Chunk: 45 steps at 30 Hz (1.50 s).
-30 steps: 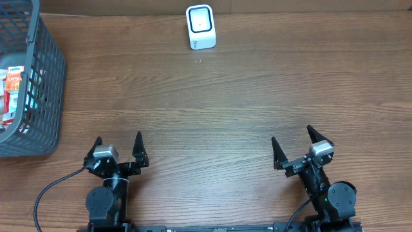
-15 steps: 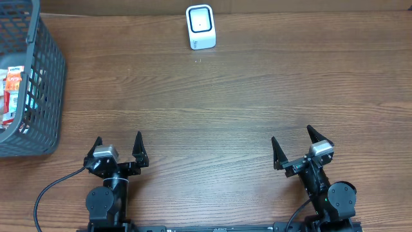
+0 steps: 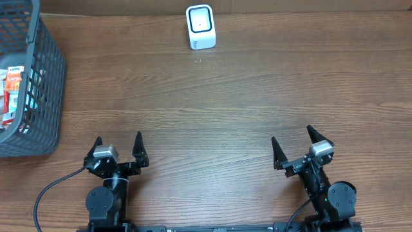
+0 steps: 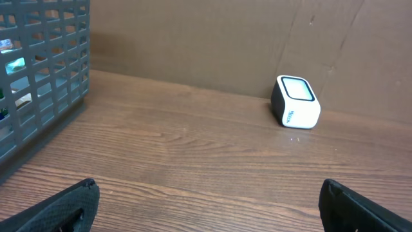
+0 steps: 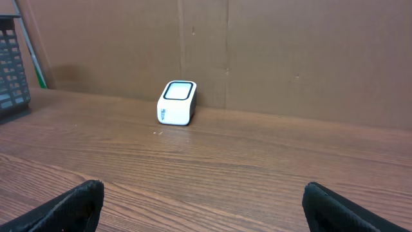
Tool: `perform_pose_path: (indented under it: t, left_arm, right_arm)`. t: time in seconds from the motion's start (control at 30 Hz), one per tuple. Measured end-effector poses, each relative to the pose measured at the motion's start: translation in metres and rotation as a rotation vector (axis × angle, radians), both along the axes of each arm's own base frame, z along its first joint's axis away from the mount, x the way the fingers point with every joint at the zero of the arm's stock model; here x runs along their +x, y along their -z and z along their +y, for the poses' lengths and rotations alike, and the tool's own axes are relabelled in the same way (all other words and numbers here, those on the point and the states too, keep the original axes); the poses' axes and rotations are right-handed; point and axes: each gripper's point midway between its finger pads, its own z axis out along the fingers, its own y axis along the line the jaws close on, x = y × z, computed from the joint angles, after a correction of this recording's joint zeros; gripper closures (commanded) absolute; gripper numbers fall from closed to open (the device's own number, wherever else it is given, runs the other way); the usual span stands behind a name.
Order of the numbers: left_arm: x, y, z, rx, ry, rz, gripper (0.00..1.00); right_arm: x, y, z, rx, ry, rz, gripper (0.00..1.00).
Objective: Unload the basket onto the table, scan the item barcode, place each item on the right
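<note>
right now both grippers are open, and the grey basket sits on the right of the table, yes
No: the basket sits on the left, as the overhead view shows. The left gripper and right gripper are open.

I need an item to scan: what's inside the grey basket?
A red-and-white packet lies in the basket, with something pale blue beside it. The rest is cut off by the picture edge or hidden behind the mesh.
</note>
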Motion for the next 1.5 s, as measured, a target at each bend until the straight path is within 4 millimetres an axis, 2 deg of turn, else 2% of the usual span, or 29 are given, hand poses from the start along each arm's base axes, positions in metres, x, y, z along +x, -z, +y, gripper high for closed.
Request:
perform_pose_path:
  t: [1.07, 1.37, 1.5]
  left_arm:
    - [0.000, 0.000, 0.000, 0.000, 0.000, 0.000, 0.00]
    - [0.001, -0.008, -0.002, -0.001, 0.014, -0.031, 0.00]
    - [0.000, -0.013, -0.014, -0.005, 0.083, -0.035, 0.00]
  right_arm:
    - [-0.001, -0.002, 0.002, 0.001, -0.014, -0.007, 0.00]
    - [-0.010, -0.003, 0.023, 0.006, -0.145, -0.008, 0.00]
    - [-0.018, -0.021, 0.029, 0.049, -0.193, 0.003, 0.00]
